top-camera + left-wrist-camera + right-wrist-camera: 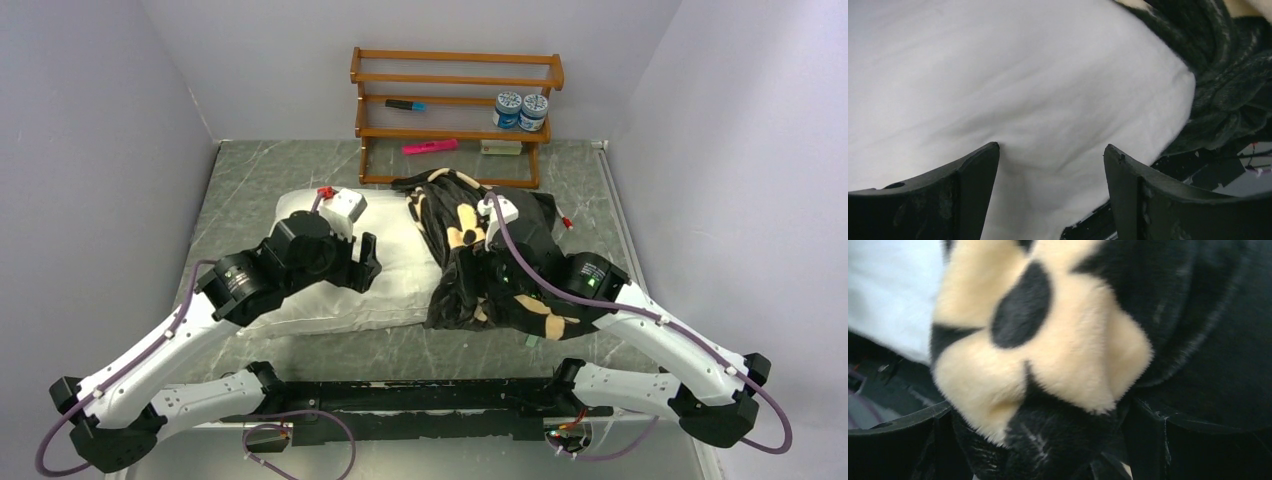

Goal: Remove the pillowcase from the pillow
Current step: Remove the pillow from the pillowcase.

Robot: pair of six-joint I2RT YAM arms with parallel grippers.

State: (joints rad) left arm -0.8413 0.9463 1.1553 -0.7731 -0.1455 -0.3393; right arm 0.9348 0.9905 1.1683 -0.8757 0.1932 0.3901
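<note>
Pillowcase is lying bunched over the right end of the pillow, leaving most of it bare, so only that end seems left to free, while the left gripper is standing open over bare pillow and the right gripper open around plush folds.

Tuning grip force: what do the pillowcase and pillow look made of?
Pillowcase: plush fleece-like fabric, matte black with cream flowers; short fuzzy pile shows. Pillow: smooth white woven cloth, maybe cotton or polyester, matte; soft creases, no pile.
</note>
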